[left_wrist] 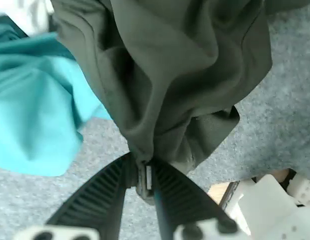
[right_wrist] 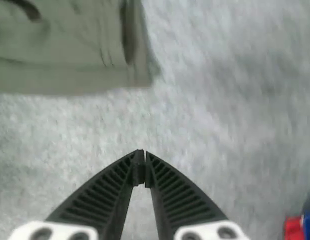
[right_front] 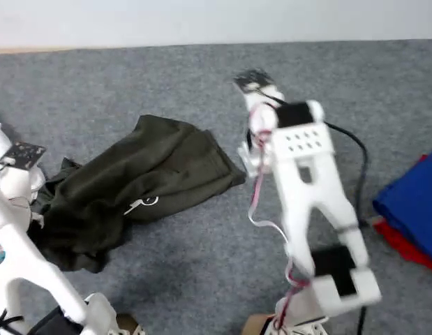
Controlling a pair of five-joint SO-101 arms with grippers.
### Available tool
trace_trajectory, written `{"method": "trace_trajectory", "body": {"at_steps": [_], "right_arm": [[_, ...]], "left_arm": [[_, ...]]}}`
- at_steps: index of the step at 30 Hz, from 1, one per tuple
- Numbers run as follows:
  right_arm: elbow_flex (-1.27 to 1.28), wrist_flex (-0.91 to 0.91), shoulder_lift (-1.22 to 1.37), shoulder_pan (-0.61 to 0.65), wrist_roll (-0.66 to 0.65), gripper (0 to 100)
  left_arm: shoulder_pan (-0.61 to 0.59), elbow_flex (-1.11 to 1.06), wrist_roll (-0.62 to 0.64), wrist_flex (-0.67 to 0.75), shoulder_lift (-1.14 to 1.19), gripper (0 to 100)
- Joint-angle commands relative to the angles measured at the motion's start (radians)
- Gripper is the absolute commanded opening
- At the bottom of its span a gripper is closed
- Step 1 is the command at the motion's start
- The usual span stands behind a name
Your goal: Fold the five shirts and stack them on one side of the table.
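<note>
While the left gripper (left_wrist: 144,177) clamps a bunched fold of the dark green shirt (right_front: 142,185) tight between its fingers, the rest of that shirt lies crumpled on the grey table (right_front: 202,272), spreading from beside the left arm (right_front: 17,237) out toward the middle. Its cloth is heaped and creased, not flat, and a small pale label (right_front: 142,204) shows on its near side. Right beside the pinched fold, the left wrist view shows a teal shirt (left_wrist: 34,115) lying loose on the table. The green cloth hangs in front of part of it, and a bit of white cloth (left_wrist: 27,12) lies past that. The right gripper (right_wrist: 139,167) has its fingers pressed together with nothing between them. It hangs over bare grey table near a corner of the green shirt, apart from it. From above, the right arm (right_front: 306,174) stands between the green shirt and the table's right edge, hiding part of the surface, and a black cable (right_front: 360,164) loops off it. At that right edge a blue shirt (right_front: 414,199) lies on a red shirt (right_front: 404,246), the red peeking out below, well apart from the green one.
</note>
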State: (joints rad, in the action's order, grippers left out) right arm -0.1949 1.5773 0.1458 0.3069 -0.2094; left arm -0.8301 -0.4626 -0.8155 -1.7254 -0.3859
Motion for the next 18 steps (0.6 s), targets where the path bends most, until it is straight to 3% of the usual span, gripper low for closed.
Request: {"method": "trace_trajectory", "body": {"at_steps": [1,3,9,18], "right_arm": [[-0.245,0.007,0.173,0.05,-0.054,1.6],[-0.354,0.008,0.277,0.064,-0.054,3.0],[-0.698,0.108,0.536,0.102,-0.037,21.0],[-1.086,0.171,0.812,0.153,0.018,20.9]], "left_arm": [[-0.038,-0.004,-0.005,0.009,-0.041,0],[-0.06,-0.004,-0.005,0.009,-0.041,0],[-0.095,-0.004,-0.005,0.009,-0.041,0],[-0.095,-0.004,-0.002,0.009,-0.041,0]]}}
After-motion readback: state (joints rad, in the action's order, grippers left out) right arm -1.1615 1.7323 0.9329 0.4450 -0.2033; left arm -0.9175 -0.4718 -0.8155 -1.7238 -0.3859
